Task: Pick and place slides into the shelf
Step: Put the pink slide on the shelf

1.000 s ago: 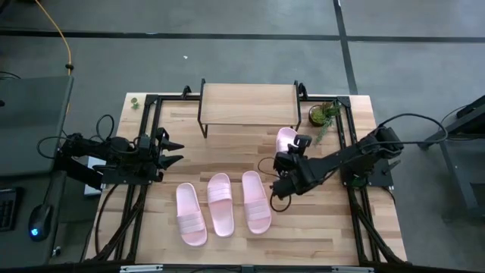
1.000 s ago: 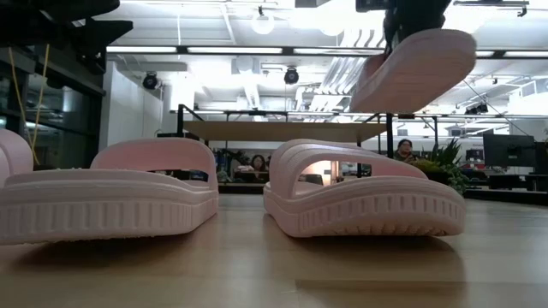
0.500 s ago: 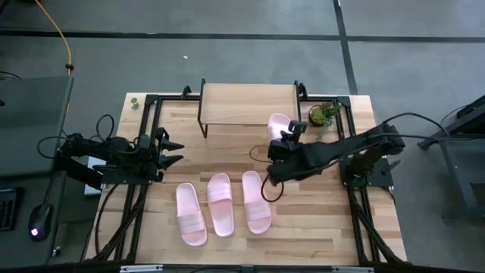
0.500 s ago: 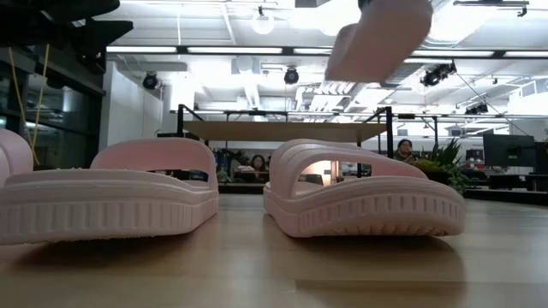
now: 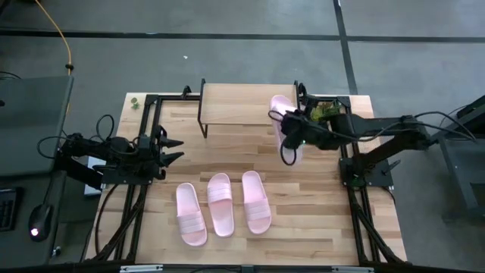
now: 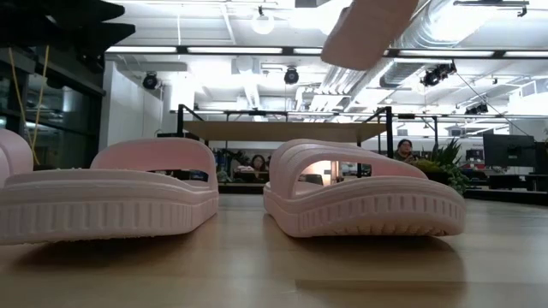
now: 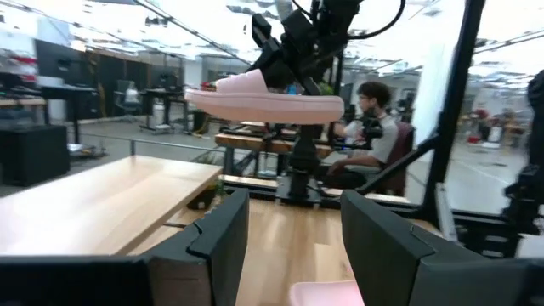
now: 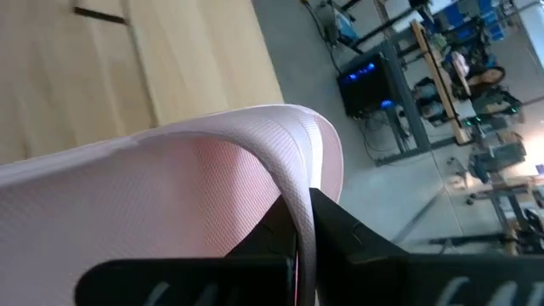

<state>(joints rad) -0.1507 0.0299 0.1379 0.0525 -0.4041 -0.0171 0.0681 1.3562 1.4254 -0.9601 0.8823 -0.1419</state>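
Carrying the fourth slide to the shelf

My right gripper [image 5: 290, 130], clamped on a slide [image 5: 283, 114], hung at the shelf's [image 5: 246, 102] three o'clock end; next I judged I'd lower it on. My left gripper [image 5: 173, 149] waited open.

Wooden table [image 5: 318, 220]: three pink slides [image 5: 222, 205] side by side near front, shelf [image 5: 248, 102] at back, small plant [image 5: 324, 113] beside it.

The right gripper [image 5: 290, 127] held a pink slide [image 5: 286, 121] clamped at the right end of the shelf [image 5: 247, 103]. Three more slides [image 5: 223, 205] lay side by side near the table's [image 5: 318, 220] front edge. The left gripper [image 5: 173, 149] waited, fingers parted, over the table's left side.
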